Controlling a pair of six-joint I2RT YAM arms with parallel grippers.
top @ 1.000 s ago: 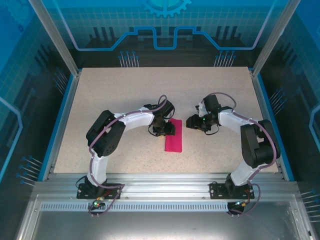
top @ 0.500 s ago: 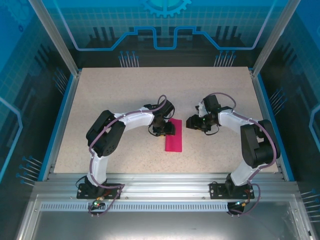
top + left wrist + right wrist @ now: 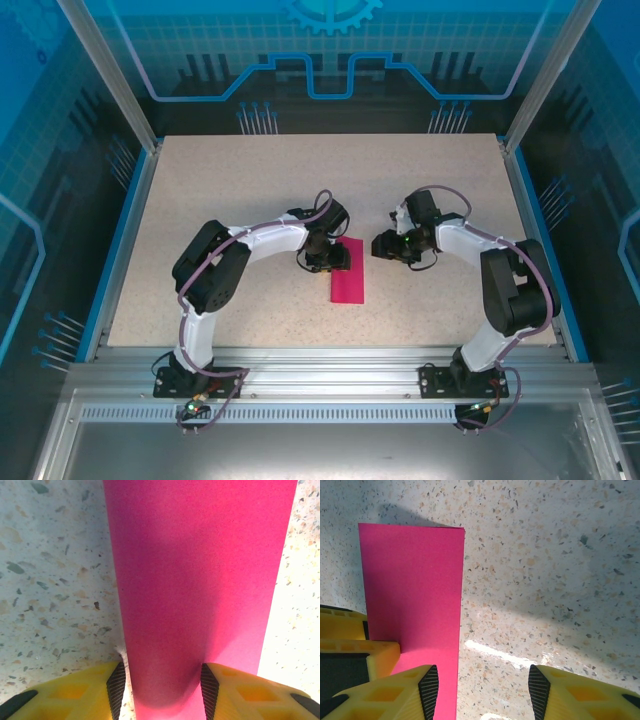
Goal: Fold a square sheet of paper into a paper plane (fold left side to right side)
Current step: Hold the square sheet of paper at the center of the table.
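The square sheet of paper (image 3: 348, 285), folded into a narrow strip, lies flat in the middle of the surface (image 3: 200, 200). The left pincer (image 3: 328, 260) is at its left edge, with the right pincer (image 3: 385, 245) just beside it. The left wrist view shows released jaws astride the strip's left edge. The right wrist view shows parted jaws by the strip's right edge, grasping nothing.

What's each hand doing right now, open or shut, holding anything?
Left hand: open over the folded pink paper, nothing gripped.
Right hand: open, holding nothing.
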